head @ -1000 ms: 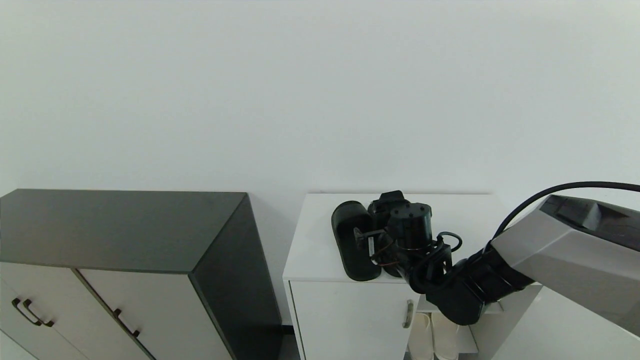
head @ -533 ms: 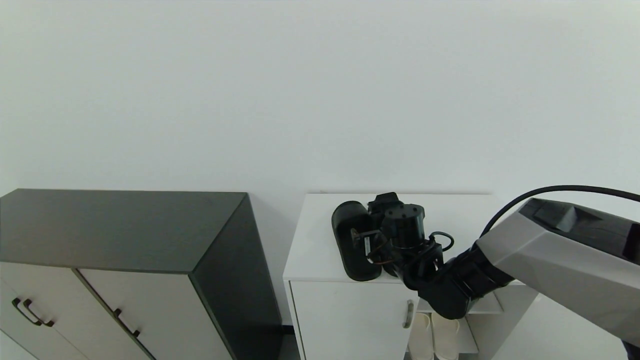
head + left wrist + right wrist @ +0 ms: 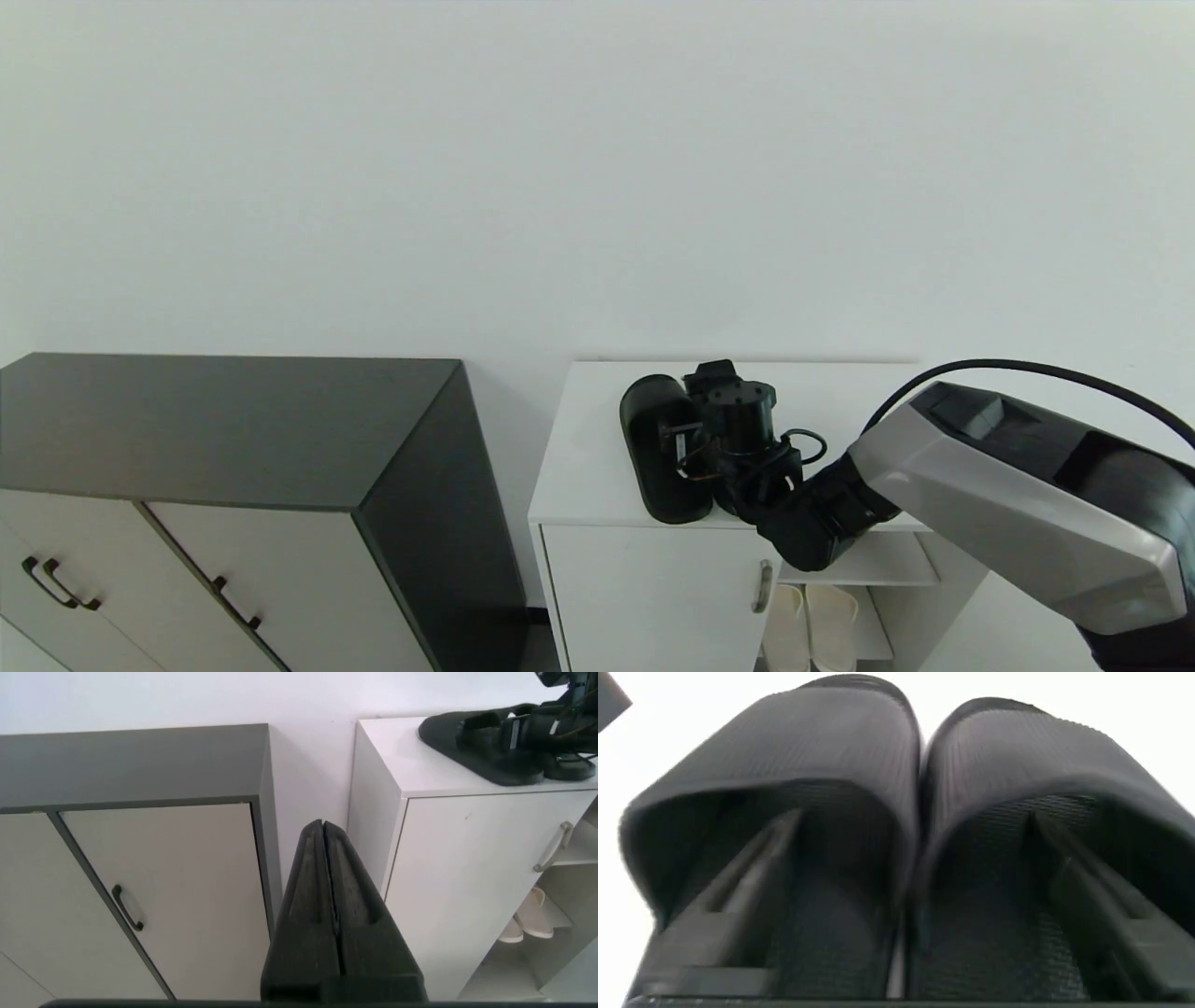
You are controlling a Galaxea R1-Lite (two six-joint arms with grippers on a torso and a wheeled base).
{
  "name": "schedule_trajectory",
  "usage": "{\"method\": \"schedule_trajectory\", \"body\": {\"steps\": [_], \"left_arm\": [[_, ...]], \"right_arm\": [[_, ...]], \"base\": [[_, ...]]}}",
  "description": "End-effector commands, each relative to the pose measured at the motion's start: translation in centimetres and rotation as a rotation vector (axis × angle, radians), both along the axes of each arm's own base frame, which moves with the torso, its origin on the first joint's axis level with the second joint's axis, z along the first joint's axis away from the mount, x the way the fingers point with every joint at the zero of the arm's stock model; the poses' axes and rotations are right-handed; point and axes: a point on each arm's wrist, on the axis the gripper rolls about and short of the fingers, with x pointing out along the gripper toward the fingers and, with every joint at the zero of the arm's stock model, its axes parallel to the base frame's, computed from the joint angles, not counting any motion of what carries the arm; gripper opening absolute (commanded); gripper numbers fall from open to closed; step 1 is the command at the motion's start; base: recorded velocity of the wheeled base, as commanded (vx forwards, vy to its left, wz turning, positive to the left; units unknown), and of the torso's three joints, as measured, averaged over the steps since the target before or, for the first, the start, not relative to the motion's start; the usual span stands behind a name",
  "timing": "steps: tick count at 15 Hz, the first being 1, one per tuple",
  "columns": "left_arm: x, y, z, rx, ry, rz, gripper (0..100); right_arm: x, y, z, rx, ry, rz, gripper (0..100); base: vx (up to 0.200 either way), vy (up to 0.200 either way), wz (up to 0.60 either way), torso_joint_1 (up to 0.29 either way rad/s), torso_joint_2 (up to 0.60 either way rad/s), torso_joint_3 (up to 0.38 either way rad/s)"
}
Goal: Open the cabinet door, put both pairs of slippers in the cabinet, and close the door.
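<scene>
**Now the right gripper [image 3: 910, 849] sits inside the black slippers [image 3: 665, 448] on the white cabinet [image 3: 588, 467]**

The 2 black slippers lie side by side on top of the white cabinet, near its front edge and toward its left half, touching each other along their inner sides. The right gripper's 2 fingers [image 3: 752, 873] are spread apart, 1 pushed under the strap of each slipper, so the 2 touching inner walls stand between them. On the cabinet's front, the left door [image 3: 653, 597] is closed, its handle [image 3: 764, 586] at the door's right edge. Right of that door the cabinet is open, and a pair of white slippers [image 3: 812, 625] rests on a low shelf inside it. The left gripper [image 3: 334, 905] has its fingers pressed together on nothing and points at the gap just left of the white cabinet, where a dark-topped cabinet [image 3: 224, 429] stands with its doors closed.
</scene>
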Motion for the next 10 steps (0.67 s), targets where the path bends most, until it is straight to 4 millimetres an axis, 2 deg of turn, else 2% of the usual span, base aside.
{"method": "schedule_trajectory", "body": {"steps": [1,6,8,10], "left_arm": [[0.0,0.0,0.0,0.000,0.000,0.002,0],[0.0,0.0,0.0,0.000,0.000,0.001,0],[0.0,0.0,0.0,0.000,0.000,0.001,0],[0.0,0.0,0.0,0.000,0.000,0.001,0]], "right_arm": [[0.2,0.1,-0.5,-0.002,0.002,-0.003,0],[-0.5,0.5,0.1,0.012,-0.019,0.007,0],[-1.8,0.1,1.3,0.015,-0.029,0.019,0],[-3.9,-0.4,3.3,0.024,-0.038,0.039,0]], "base": [[0.000,0.000,0.00,0.000,0.00,0.000],[0.000,0.000,0.00,0.000,0.00,0.000],[0.000,0.000,0.00,0.000,0.00,0.000],[0.000,0.000,0.00,0.000,0.00,0.000]]}}
